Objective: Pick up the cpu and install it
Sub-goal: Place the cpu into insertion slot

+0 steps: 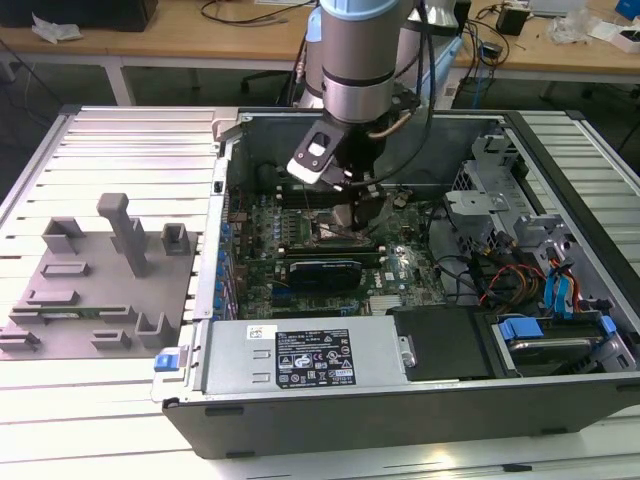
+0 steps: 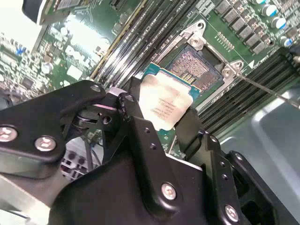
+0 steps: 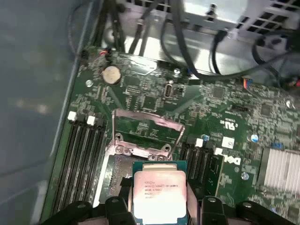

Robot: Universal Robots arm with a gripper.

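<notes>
Grey moulded fixture plate (image 1: 90, 290) lies on the slatted metal table (image 1: 120, 140), near its edge at the exterior view's left and just beside the open computer case (image 1: 300, 425). Inside the case, a green motherboard (image 1: 400, 270) covers the middle of the floor, with a silver power supply (image 1: 300, 355) along the near wall. The arm (image 1: 360, 50) extends down into the case, and the gripper (image 1: 352, 215) hangs over the board's centre.

In both wrist views its 2 black fingers (image 2: 133, 117) pinch the cpu (image 2: 164, 105) by opposite edges, with the silvery top facing the cameras. The cpu is held over the near edge of the socket (image 2: 199, 65) and is not seated in it. The socket's pin field is bare, and its metal retention frame (image 3: 147, 126) stands swung open. Dark memory slots (image 3: 82, 159) run along either side of the socket.

By the case wall at the exterior view's right sit drive cages with blue tabs (image 1: 560, 290).
</notes>
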